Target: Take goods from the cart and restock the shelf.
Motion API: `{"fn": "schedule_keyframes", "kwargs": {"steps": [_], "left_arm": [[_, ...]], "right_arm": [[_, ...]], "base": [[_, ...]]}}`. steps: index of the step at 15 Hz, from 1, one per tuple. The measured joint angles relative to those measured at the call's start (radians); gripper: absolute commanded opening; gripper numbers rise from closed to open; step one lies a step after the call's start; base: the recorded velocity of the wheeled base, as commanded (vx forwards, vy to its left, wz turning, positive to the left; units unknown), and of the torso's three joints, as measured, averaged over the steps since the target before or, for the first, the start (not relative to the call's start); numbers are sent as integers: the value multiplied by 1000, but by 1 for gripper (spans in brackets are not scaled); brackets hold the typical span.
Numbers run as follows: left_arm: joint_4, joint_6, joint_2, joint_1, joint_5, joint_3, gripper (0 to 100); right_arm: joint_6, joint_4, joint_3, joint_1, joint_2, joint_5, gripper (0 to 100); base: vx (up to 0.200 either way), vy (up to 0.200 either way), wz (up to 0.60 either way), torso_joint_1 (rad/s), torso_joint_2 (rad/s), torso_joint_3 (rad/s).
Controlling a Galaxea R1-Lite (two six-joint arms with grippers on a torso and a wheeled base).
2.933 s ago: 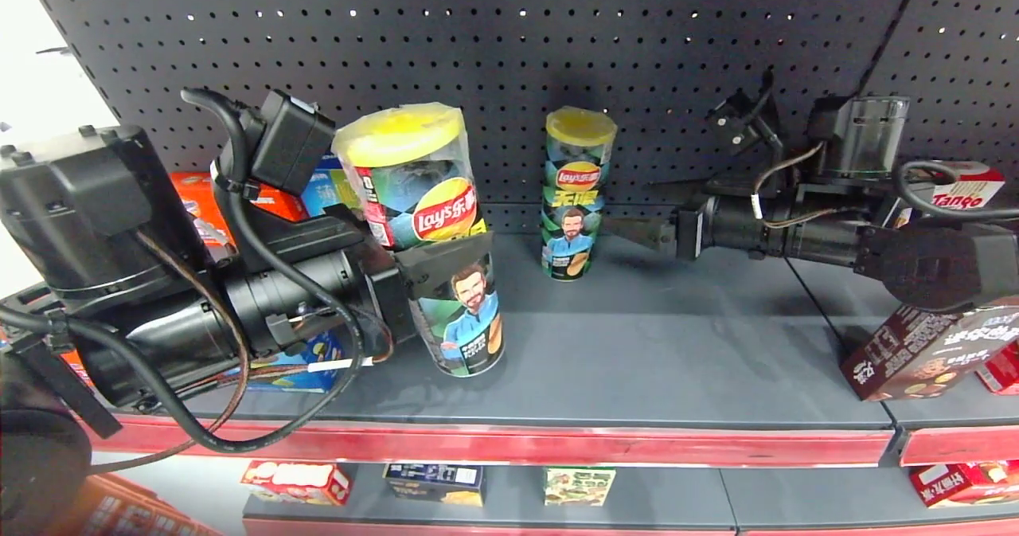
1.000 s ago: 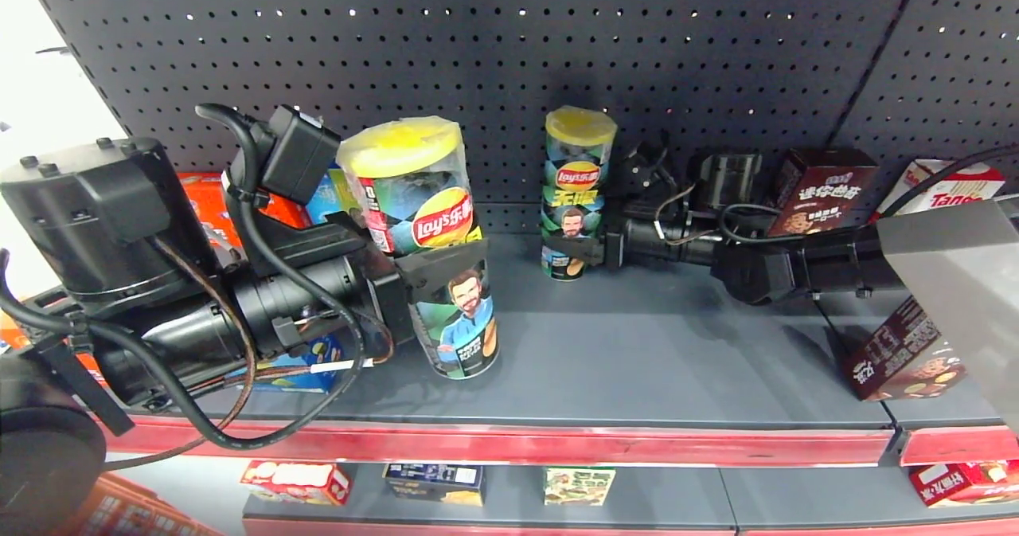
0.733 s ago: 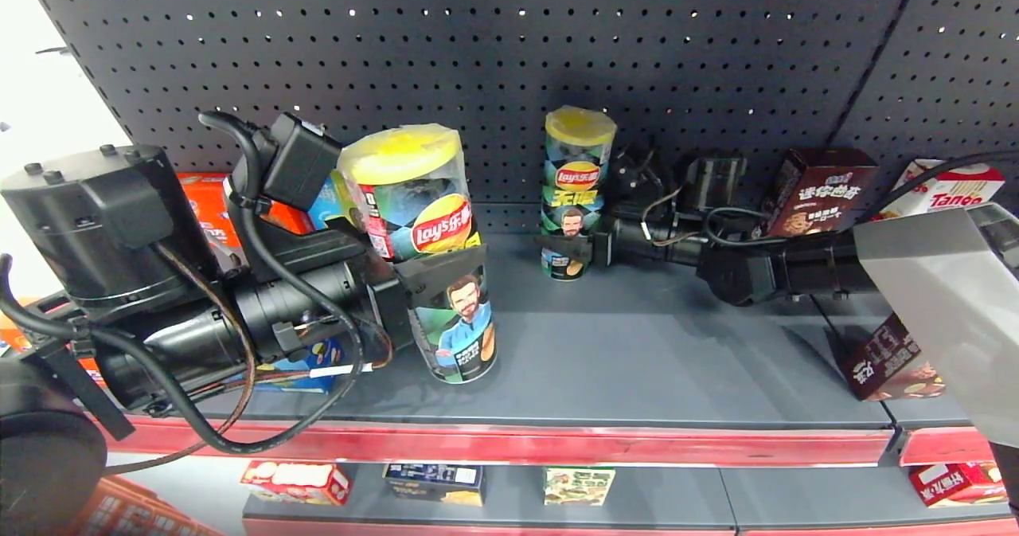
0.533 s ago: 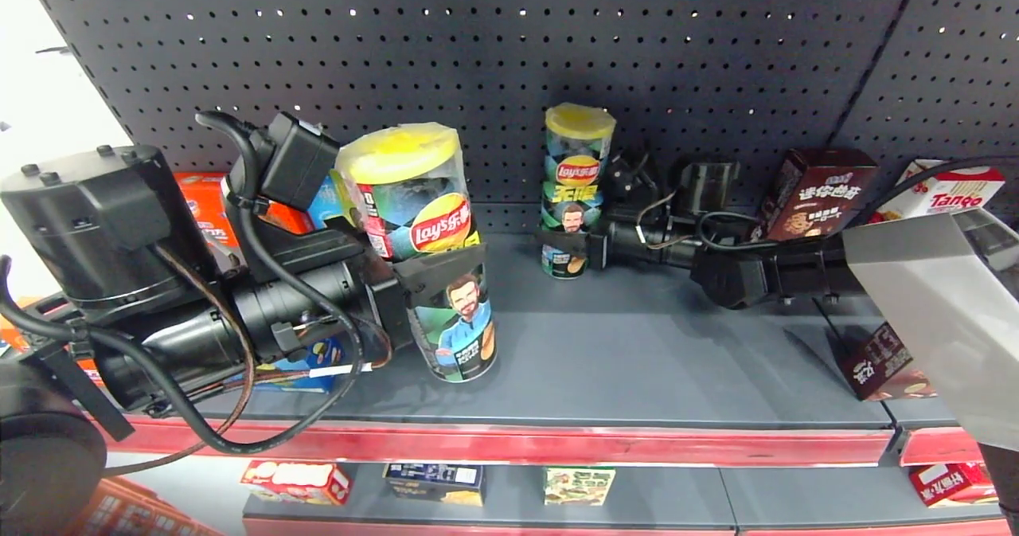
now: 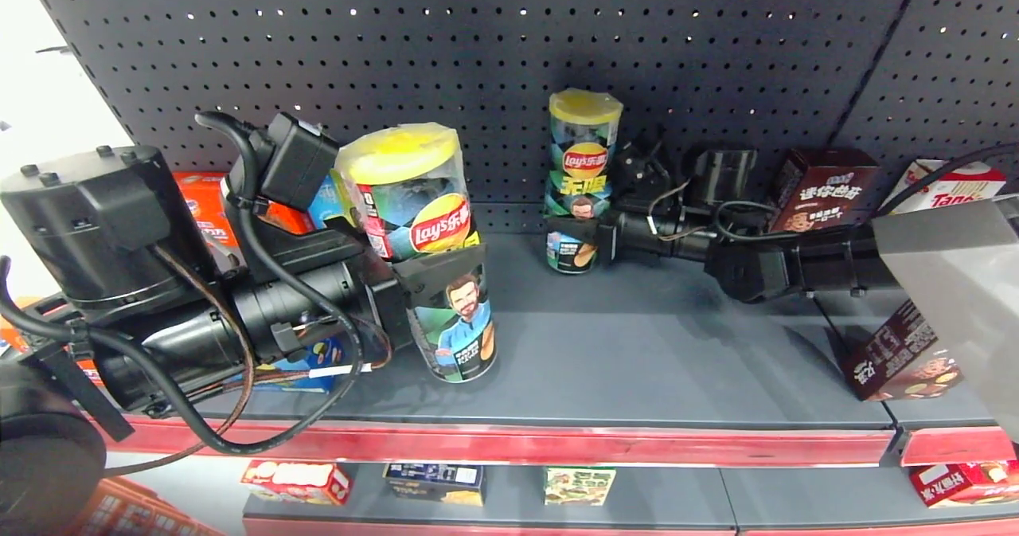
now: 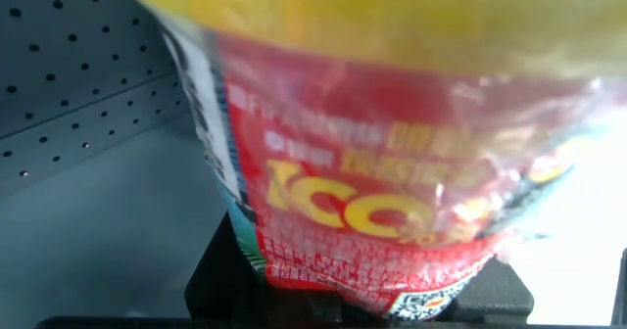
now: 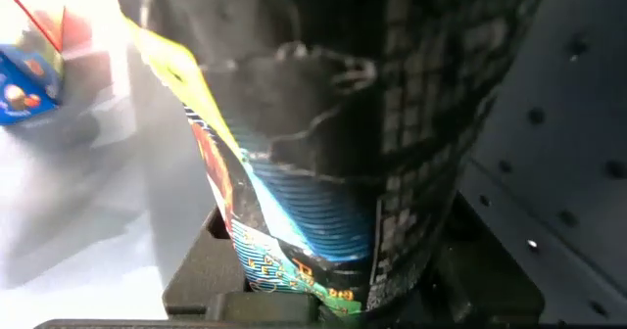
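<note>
Front can [image 5: 434, 217] tight in left claw [image 5: 446, 273], rear can [image 5: 583, 150] in right claw [image 5: 575, 229], shelf [image 5: 653, 353] between.

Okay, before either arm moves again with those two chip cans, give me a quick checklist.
1. Hold of the left gripper on the front can: fingers closed around it, ok.
2. Hold of the right gripper on the back can: fingers closed around it, ok.
3. Both cans roughly upright: ok.
4. Bare shelf between the cans for setting down: ok.
5. Can bases resting on the shelf: cannot tell.
</note>
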Motion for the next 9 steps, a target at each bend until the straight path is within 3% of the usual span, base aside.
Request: {"fn": "schedule_keyframes", "kwargs": {"steps": [4,9], "left_arm": [[1,0,0,2,0,1,0],[0,0,0,11,0,2,0]], "right_arm": [[-1,-65,237,34,-147,-60,0],[1,-325,695,120,-338,-129,0]], "base": [[0,0,0,0,0,0],[0,0,0,0,0,0]]}}
